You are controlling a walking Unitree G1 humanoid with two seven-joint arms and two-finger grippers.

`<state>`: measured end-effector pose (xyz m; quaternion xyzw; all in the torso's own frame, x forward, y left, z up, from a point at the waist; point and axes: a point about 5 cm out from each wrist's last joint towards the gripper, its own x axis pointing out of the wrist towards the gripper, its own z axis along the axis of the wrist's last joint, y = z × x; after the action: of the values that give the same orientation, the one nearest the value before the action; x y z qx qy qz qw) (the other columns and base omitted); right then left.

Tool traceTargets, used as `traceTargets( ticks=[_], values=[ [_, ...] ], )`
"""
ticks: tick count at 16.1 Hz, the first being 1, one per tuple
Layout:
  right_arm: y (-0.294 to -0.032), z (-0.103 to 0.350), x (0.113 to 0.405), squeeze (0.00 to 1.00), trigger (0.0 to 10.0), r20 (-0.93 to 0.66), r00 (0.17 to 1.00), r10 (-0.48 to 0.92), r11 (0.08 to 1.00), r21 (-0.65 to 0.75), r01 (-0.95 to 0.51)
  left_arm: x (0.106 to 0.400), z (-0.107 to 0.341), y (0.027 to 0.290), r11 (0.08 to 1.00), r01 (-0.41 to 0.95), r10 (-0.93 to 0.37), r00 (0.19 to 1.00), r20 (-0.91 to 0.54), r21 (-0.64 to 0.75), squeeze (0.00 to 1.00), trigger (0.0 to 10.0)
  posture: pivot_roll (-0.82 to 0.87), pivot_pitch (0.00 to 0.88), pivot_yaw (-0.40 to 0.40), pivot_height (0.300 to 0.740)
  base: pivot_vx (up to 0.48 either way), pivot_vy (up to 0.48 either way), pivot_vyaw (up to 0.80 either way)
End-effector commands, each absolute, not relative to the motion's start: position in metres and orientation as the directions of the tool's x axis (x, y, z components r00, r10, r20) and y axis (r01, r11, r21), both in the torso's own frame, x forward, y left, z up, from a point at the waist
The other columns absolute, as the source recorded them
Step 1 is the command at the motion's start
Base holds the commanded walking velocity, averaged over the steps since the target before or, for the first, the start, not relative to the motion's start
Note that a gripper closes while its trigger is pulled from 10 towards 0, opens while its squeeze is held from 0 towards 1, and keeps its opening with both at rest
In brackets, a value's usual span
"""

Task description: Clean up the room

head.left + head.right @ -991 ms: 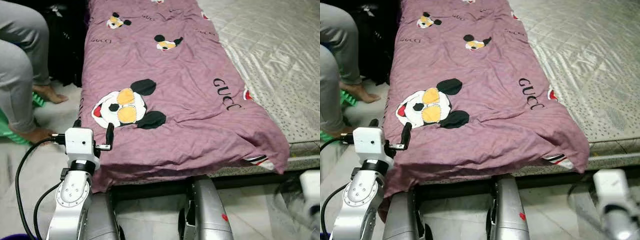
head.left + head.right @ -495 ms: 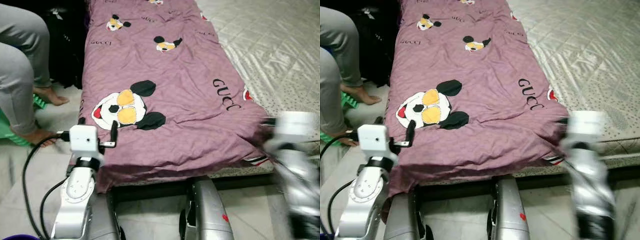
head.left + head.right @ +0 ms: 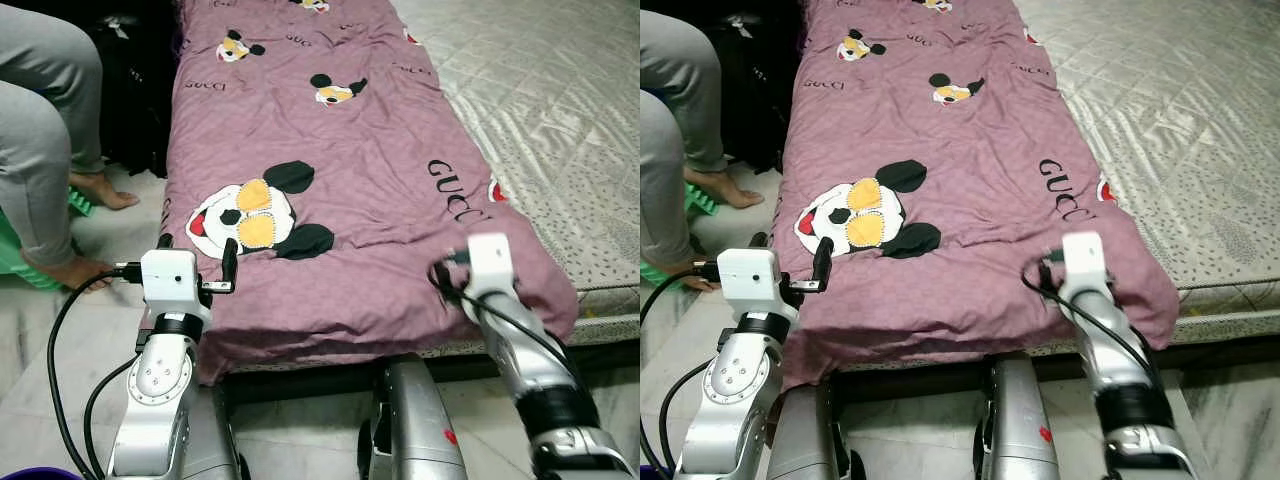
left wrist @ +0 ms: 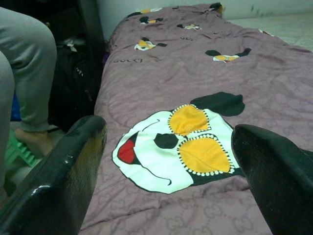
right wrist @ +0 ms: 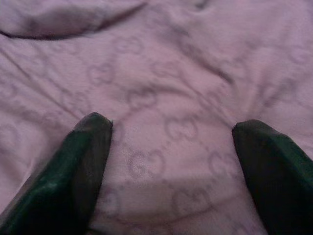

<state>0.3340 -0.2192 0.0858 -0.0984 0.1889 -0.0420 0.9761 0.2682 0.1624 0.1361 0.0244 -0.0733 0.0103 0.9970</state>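
Observation:
A purple blanket [image 3: 340,150] printed with cartoon mouse heads lies along the left half of the bed, and its near edge hangs over the bed's front. My left gripper [image 3: 197,255] is open at the blanket's near left corner, its fingers in the air above the cloth; the left wrist view looks between the fingers [image 4: 73,161] at the large mouse print [image 4: 181,147]. My right gripper [image 5: 172,121] is open, pointing down onto the blanket near its near right corner, with its fingers [image 5: 88,147] against the cloth. In the eye views its white wrist [image 3: 490,262] hides them.
The quilted grey mattress [image 3: 560,90] lies bare on the bed's right half. A person's legs in grey trousers [image 3: 40,120], with bare feet, stand on the floor at left near a green object [image 3: 15,255] and a black bag [image 3: 135,90]. My own legs [image 3: 410,420] are against the bed's front.
My right arm has swung up from low on the right and set its gripper onto the blanket's near right corner. The left arm has hardly moved.

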Motion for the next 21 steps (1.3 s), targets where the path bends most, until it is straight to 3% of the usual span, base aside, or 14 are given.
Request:
traceTargets(
  ticks=[1,6,11,12,14,17,20,21],
  values=[
    [-0.235,0.071,0.323,1.00,10.0,-0.422,0.888,-0.182,0.969,-0.231,0.089,0.266,0.137,0.165,0.997,-0.036,0.026,0.987,0.156,0.061,0.00,10.0,0.01,0.143,-0.011,0.517,0.000,0.000,0.00],
    [-0.289,0.046,0.282,1.00,10.0,-0.437,0.816,-0.380,0.910,-0.336,0.243,0.267,0.135,0.163,0.999,-0.027,0.020,0.990,0.143,0.046,0.00,10.0,-0.01,0.144,0.002,0.517,0.000,0.000,0.00],
    [-0.316,0.073,0.285,1.00,10.0,-0.262,0.809,-0.526,0.818,-0.416,0.397,0.267,0.135,0.166,0.998,-0.032,0.024,0.989,0.143,0.055,0.00,10.0,-0.01,0.144,0.004,0.517,0.000,0.000,0.00],
    [-0.317,0.089,0.291,1.00,10.0,-0.175,0.822,-0.541,0.815,-0.350,0.462,0.267,0.135,0.166,0.998,-0.032,0.024,0.989,0.144,0.056,0.00,10.0,-0.01,0.144,0.004,0.517,0.000,0.000,0.00],
    [-0.306,0.120,0.306,1.00,10.0,-0.013,0.863,-0.505,0.831,-0.277,0.483,0.267,0.134,0.167,0.998,-0.035,0.027,0.989,0.142,0.057,0.00,10.0,-0.01,0.144,0.006,0.517,0.000,0.000,0.00],
    [-0.283,0.148,0.321,1.00,10.0,0.100,0.888,-0.448,0.865,-0.204,0.459,0.268,0.135,0.167,0.998,-0.035,0.027,0.989,0.145,0.058,0.00,10.0,-0.01,0.143,0.007,0.517,0.000,0.000,0.00],
    [-0.254,0.167,0.330,1.00,10.0,0.166,0.925,-0.342,0.928,-0.093,0.360,0.268,0.136,0.167,0.998,-0.039,0.030,0.988,0.149,0.055,0.00,10.0,-0.01,0.141,0.008,0.517,0.000,0.000,0.00],
    [-0.234,0.165,0.330,1.00,10.0,0.139,0.956,-0.258,0.964,-0.029,0.264,0.268,0.135,0.167,0.998,-0.038,0.030,0.988,0.149,0.054,0.00,10.0,-0.01,0.139,0.006,0.517,0.000,0.000,0.00]
  ],
)
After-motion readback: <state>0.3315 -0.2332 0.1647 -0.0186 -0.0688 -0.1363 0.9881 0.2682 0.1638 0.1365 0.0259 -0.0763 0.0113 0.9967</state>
